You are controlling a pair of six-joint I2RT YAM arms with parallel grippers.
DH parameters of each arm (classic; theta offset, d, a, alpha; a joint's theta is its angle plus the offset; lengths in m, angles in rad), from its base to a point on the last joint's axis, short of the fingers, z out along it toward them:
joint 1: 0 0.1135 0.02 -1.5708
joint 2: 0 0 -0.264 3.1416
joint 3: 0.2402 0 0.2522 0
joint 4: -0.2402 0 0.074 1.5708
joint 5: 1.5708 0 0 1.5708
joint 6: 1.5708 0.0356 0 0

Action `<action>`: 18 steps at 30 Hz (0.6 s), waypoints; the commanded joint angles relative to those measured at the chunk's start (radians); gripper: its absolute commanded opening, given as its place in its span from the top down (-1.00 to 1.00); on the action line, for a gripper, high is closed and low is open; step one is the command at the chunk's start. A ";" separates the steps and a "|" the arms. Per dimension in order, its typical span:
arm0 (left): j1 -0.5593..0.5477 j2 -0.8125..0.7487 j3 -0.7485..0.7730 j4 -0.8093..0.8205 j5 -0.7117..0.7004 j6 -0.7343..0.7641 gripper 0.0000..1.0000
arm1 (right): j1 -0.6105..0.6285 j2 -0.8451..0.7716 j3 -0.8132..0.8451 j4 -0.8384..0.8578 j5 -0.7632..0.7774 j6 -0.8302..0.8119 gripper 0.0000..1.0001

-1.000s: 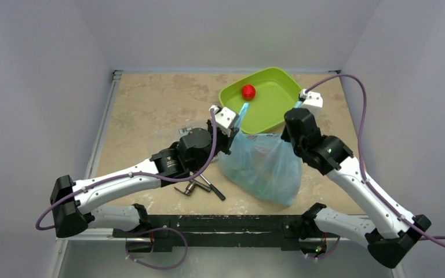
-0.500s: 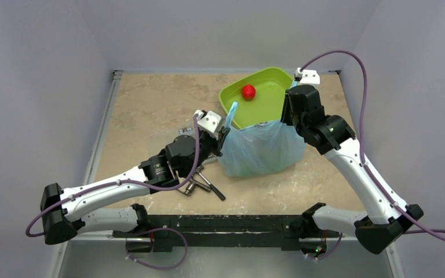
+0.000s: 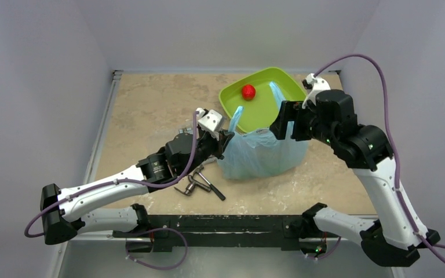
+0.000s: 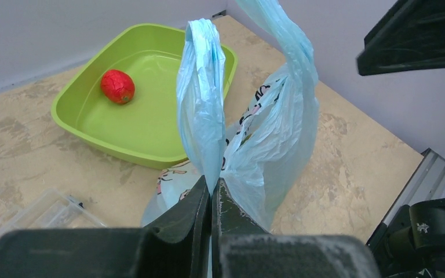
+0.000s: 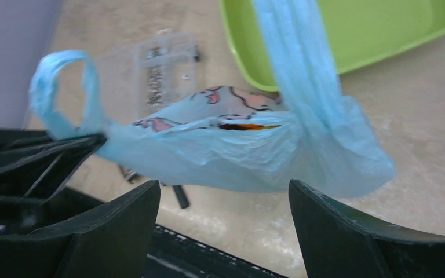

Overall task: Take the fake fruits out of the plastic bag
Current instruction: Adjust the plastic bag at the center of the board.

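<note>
One handle [image 4: 200, 92] of the plastic bag [image 3: 261, 155] sits pinched in the left gripper [image 4: 211, 194]; right gripper [image 5: 223, 191], jaws spread and empty, should close on the other handle just ahead, for fake fruits [image 5: 246, 125] inside

Open room toward the table's [image 3: 145, 98] far-left corner; blocked mid-table by plastic bag [image 3: 261, 156], green tray [image 3: 263, 113] behind it, tools [image 3: 200, 184] at its near-left.

Robot lab test cell, no doubt. Plain grey walls [image 3: 35, 87] boxing in tan stone-look table [image 3: 150, 110] on three sides. Two white-and-black arms, left arm [image 3: 110, 182], right arm [image 3: 385, 179], bolted to black base bar [image 3: 226, 223] at near edge. Purple cables [image 3: 353, 56] looping free. Metal rail [image 3: 103, 130] along table's left side.
</note>
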 commanded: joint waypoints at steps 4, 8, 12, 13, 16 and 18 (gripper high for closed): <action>-0.004 -0.021 0.042 0.020 0.042 -0.020 1.00 | 0.009 -0.068 -0.273 0.302 -0.354 0.034 0.02; -0.005 -0.011 0.043 0.012 0.034 -0.027 1.00 | 0.008 -0.072 -0.416 0.501 -0.280 0.057 0.56; -0.005 0.004 0.041 0.020 0.038 -0.018 1.00 | 0.009 -0.074 -0.537 0.657 -0.185 0.083 0.63; -0.004 0.006 0.041 0.018 0.040 -0.018 1.00 | 0.008 -0.060 -0.546 0.661 -0.163 0.072 0.64; -0.004 0.006 0.034 0.034 0.052 -0.007 1.00 | 0.007 -0.049 -0.596 0.670 -0.133 0.090 0.69; -0.005 0.007 0.036 0.037 0.064 0.009 1.00 | 0.008 -0.084 -0.697 0.666 -0.059 0.123 0.69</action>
